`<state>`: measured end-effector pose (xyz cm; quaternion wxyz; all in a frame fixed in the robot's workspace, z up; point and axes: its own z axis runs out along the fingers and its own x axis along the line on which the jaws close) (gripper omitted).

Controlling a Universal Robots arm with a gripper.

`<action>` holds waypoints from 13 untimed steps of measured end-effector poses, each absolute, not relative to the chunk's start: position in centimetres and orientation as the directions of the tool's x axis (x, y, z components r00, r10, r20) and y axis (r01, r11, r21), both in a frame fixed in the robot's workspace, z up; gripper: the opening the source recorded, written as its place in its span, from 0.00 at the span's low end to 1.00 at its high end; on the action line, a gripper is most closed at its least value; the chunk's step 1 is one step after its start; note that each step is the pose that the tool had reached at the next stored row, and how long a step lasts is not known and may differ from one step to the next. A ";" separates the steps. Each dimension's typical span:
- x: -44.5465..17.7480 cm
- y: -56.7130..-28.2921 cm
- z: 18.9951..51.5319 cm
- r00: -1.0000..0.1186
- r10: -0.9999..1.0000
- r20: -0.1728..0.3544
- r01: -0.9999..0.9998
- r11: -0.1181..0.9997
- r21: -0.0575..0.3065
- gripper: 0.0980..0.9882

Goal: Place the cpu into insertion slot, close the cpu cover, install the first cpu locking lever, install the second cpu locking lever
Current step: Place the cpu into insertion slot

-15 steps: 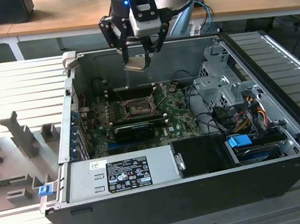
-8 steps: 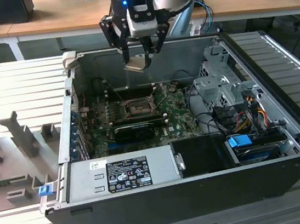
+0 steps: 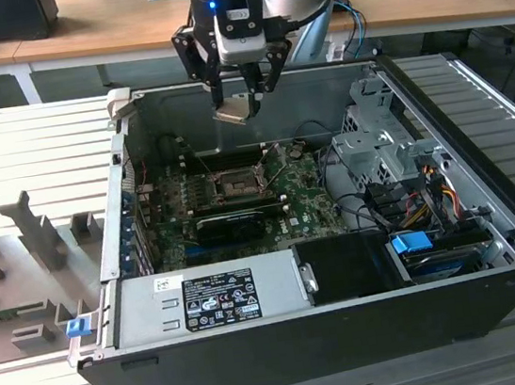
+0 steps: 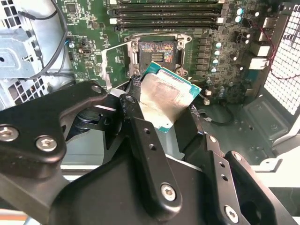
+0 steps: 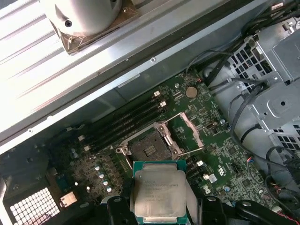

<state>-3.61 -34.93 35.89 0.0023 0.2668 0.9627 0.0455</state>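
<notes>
Holding the cpu (image 3: 235, 112), a small flat square chip with a pale silvery metal top and a green edge, my gripper (image 3: 243, 95) is closed on it, with one black finger on each of two opposite sides. Both wrist views show the chip pinched this way (image 4: 166, 101) (image 5: 158, 194), and it sits tilted rather than level. I hang in the air over the far side of the open black computer case (image 3: 287, 340), and the chip touches nothing below it.

Beneath me lies the green motherboard (image 3: 305, 196). The insertion slot (image 5: 147, 149), a square socket in a metal frame, sits bare and uncovered. In the exterior view it (image 3: 235, 184) lies nearer the camera than my fingers do. The cpu cover (image 5: 190, 131), a thin grey metal frame plate, stands swung up from one edge of the socket.

Long dark memory slots (image 4: 166, 14) run beside the socket. A black finned card (image 3: 233, 222) lies on its other side. Further out are a grey power supply box (image 3: 205, 299), a silver perforated drive cage (image 3: 374, 139) and the ribbed grey table (image 3: 33, 146) under the case.
</notes>
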 end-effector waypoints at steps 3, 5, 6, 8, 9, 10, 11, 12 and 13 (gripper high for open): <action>-3.6 -34.9 35.9 -0.848 0.530 0.020 0.529 0.844 0.089 0.48; -3.6 -34.9 35.9 -0.839 0.544 0.020 0.544 0.835 0.089 0.48; -3.6 -34.9 35.9 -0.832 0.554 0.020 0.554 0.828 0.089 0.48; -3.6 -34.9 35.8 -0.814 0.581 0.020 0.580 0.810 0.089 0.48; -3.6 -34.9 35.8 -0.806 0.591 0.020 0.590 0.802 0.089 0.48; -3.6 -34.9 35.8 -0.797 0.604 0.020 0.603 0.793 0.089 0.48; -3.6 -34.9 35.8 -0.785 0.619 0.020 0.618 0.781 0.089 0.48; -3.6 -34.9 35.8 -0.766 0.642 0.020 0.641 0.762 0.089 0.48; -3.6 -34.9 35.8 -0.751 0.660 0.020 0.659 0.747 0.089 0.48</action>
